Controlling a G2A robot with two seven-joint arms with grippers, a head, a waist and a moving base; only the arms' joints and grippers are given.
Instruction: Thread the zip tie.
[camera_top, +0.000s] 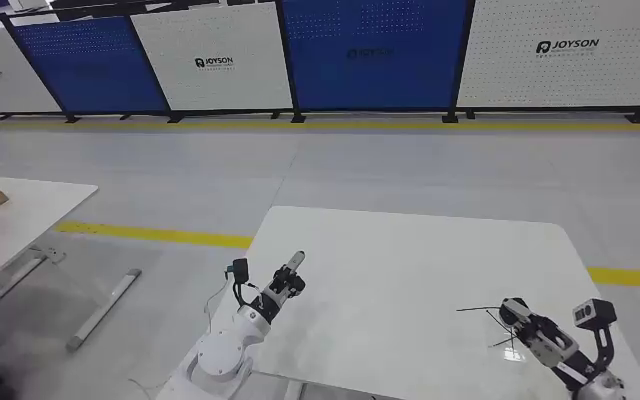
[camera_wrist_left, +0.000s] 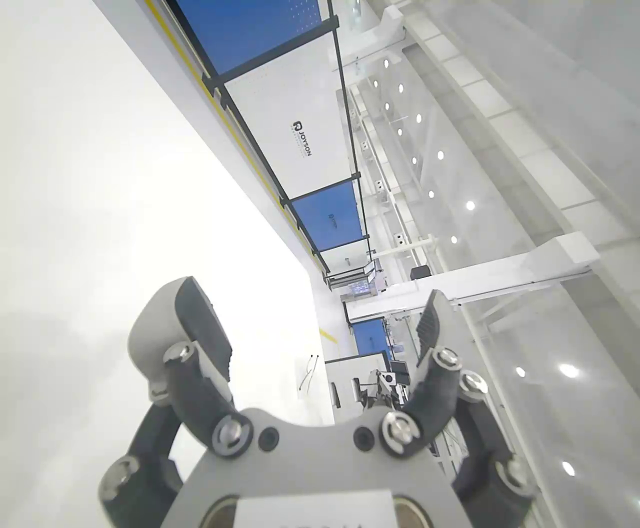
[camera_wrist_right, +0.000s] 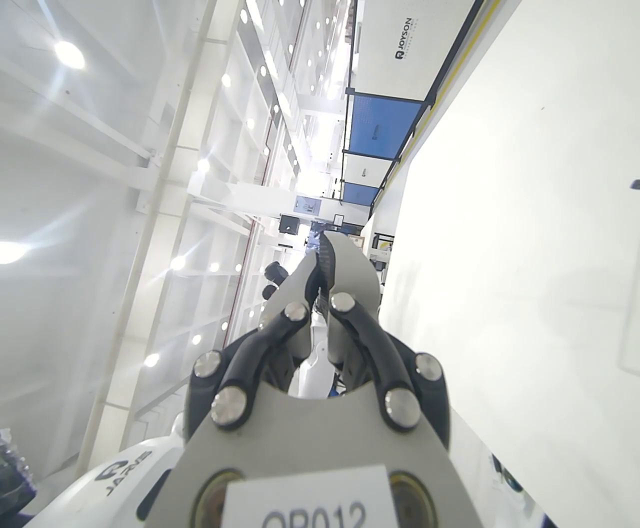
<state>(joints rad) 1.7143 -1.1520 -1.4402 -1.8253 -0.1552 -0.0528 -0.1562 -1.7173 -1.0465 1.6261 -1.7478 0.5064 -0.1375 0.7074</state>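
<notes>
Closest in, the right end effector (camera_top: 513, 312) sits at the near corner of the worktop (camera_top: 400, 270), fingers pressed together with one thin black zip tie between them; the other zip ties (camera_top: 497, 322), a few thin black strands, lie crossed on the surface right at its tip; the left end effector (camera_top: 292, 268) is well apart at the opposite edge, spread wide and empty. The danger here, I'd say: strands this thin and flat may slip a pinch; crossed ones could drag up together; the tail could also miss the tiny head slot.
</notes>
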